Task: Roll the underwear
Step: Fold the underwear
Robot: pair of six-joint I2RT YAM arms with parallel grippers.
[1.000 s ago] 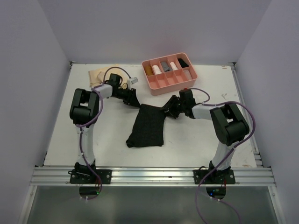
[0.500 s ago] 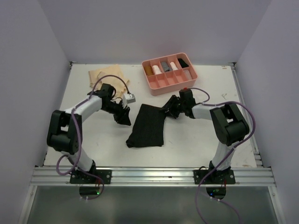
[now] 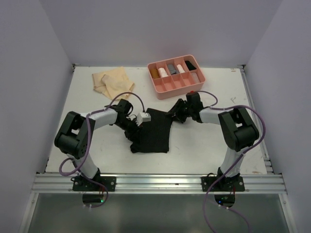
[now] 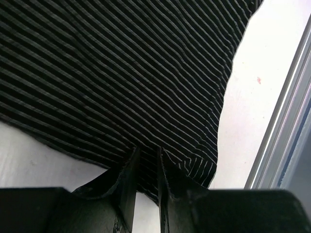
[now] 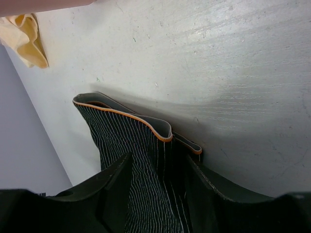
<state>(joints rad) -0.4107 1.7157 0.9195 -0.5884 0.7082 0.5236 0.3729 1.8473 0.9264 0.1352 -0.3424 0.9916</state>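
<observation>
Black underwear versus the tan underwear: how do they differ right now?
The black underwear lies spread flat mid-table; the tan underwear sits crumpled at the far left. The right gripper is open around the black underwear's waistband, the left gripper meets its edge; nothing touches the tan underwear. Both are unrolled.

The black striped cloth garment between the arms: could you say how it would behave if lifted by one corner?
The black finely striped cloth garment would probably droop limply: it lies flat with wavy edges. It seems light, being thin. Its waistband folds over itself, so pushing would probably bunch it up.
</observation>
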